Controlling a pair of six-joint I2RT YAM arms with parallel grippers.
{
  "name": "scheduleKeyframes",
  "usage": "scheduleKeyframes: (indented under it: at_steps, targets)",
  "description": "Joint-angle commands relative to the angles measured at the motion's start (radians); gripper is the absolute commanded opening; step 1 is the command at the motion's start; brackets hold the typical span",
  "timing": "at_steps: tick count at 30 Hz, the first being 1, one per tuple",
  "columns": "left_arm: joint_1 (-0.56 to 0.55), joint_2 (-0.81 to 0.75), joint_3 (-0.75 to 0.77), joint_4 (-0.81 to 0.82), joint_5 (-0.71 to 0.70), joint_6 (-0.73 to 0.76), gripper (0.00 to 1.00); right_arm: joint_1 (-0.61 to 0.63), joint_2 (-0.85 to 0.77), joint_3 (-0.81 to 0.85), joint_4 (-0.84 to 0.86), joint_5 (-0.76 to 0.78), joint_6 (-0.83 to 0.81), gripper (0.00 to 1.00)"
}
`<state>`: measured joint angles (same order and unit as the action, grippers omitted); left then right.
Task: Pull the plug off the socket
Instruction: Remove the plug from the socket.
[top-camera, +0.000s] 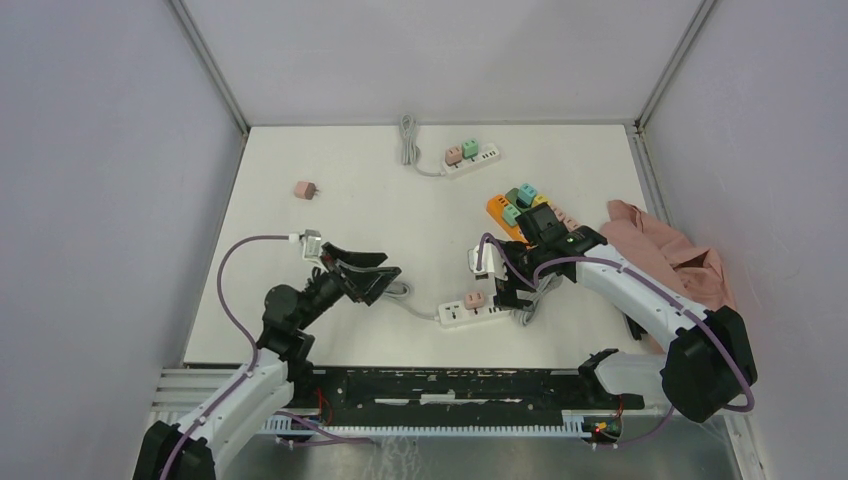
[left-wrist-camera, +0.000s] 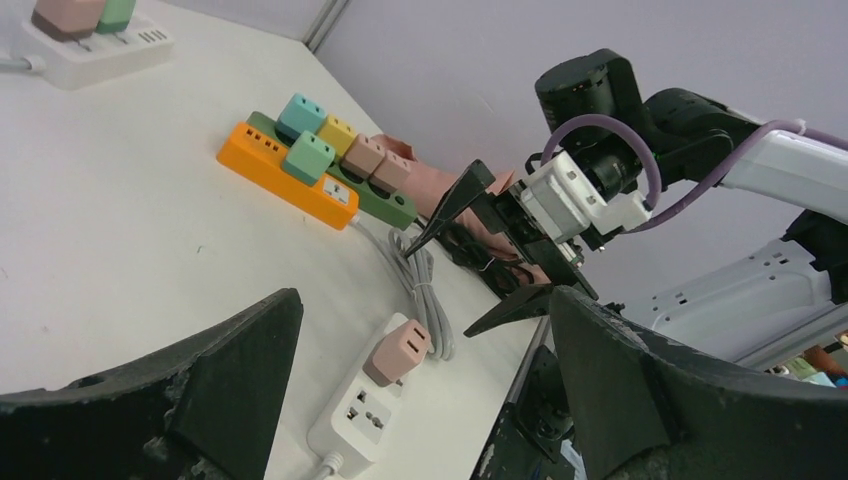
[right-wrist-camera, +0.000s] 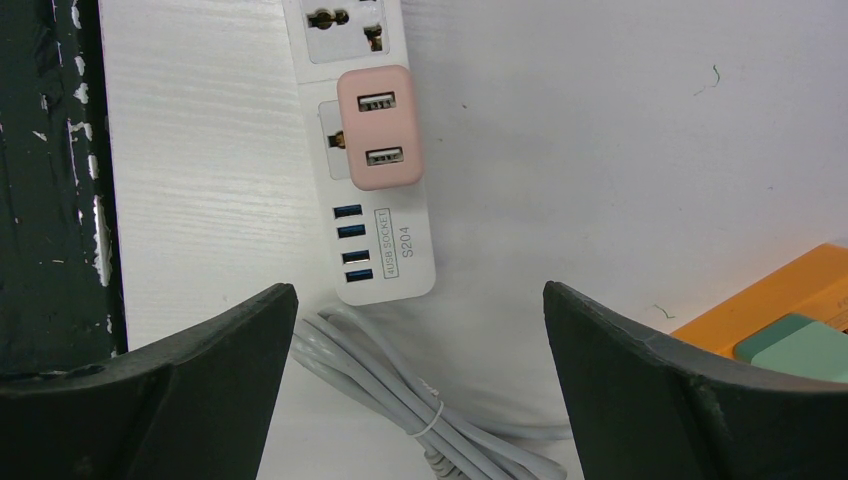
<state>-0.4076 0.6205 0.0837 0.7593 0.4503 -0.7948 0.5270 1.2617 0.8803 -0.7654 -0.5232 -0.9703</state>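
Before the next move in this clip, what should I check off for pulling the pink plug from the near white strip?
1. Pink plug seated in white strip: ok.
2. Right gripper open: ok.
3. Right gripper around the plug: not ok, short of it.
4. Left gripper open: ok.
5. Left gripper bracing the strip: not ok, apart from it.
6. Coiled cable clear of plug: ok.

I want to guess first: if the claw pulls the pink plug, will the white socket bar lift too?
Probably: the flat white plastic socket bar looks light, and nothing holds it down. The square pink plug sits fully in, so may grip. The tied grey cable looks floppy.
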Motion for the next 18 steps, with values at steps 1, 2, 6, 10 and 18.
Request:
scheduleKeyframes:
  at_steps: [1, 2, 6, 10, 18]
  targets:
    - [-0.003, -0.045, -0.016, 0.073, -0.034, 0.024, 0.99, -0.005, 0.001, 0.001, 0.012, -0.020, -0.013, 1.00]
    - [-0.003, -0.049, -0.024, 0.093, -0.036, 0.007, 0.99, -0.005, 0.002, 0.002, 0.011, -0.020, -0.014, 1.00]
    - [-0.003, -0.037, -0.064, 0.181, -0.047, -0.053, 0.99, -0.004, 0.000, 0.003, 0.008, -0.022, -0.016, 1.00]
    - [-0.004, 0.013, -0.057, 0.218, 0.023, -0.031, 0.99, -0.005, -0.001, 0.003, 0.008, -0.025, -0.016, 1.00]
    - [-0.226, 0.139, 0.008, 0.209, 0.020, 0.202, 0.99, -0.005, 0.004, 0.009, 0.002, -0.027, -0.016, 1.00]
